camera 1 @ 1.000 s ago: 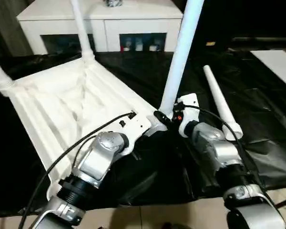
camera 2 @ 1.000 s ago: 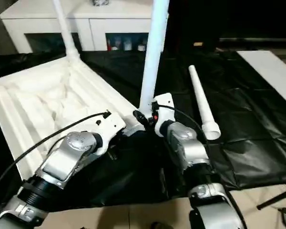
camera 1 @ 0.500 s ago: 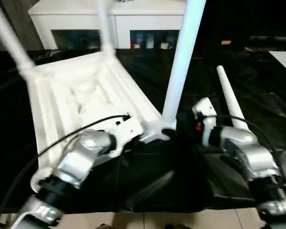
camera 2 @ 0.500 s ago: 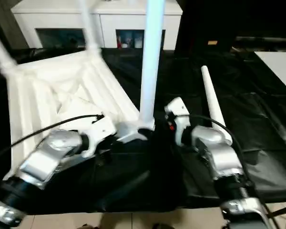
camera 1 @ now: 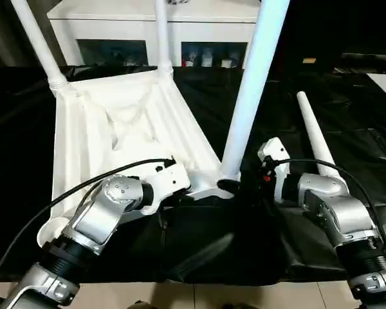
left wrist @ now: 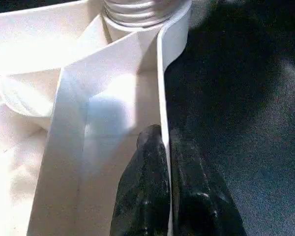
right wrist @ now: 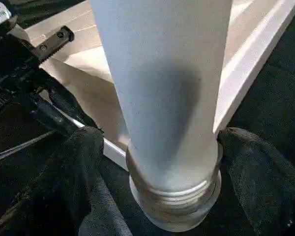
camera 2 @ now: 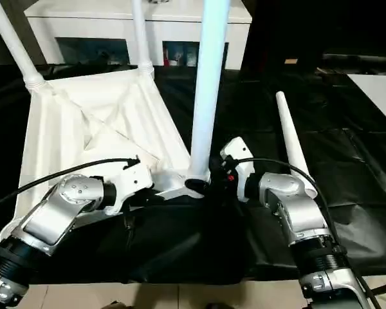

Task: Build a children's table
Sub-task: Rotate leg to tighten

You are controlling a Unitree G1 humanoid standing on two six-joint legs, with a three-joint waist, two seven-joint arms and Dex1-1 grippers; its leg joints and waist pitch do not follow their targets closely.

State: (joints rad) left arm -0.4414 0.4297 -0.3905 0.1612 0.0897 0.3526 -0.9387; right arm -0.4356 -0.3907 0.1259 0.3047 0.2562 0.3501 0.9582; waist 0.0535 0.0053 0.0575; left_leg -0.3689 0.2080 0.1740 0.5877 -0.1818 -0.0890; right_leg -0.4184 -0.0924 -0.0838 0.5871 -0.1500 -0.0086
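The children's table lies upside down, its ribbed white top on black cloth. Two legs stand at its far corners. A third leg rises from the near right corner. A loose leg lies on the cloth to the right. My left gripper is shut on the top's thin rim beside that near corner. My right gripper is open, its fingers standing on either side of the third leg's threaded base, close to it.
A white cabinet with glass-fronted compartments stands behind the table. A white board lies at the far right. Black cloth covers the work table, with floor tiles beyond the near edge.
The camera has shifted. My right gripper came off the leg's base to the right and has since returned around it. The left gripper stays on the rim.
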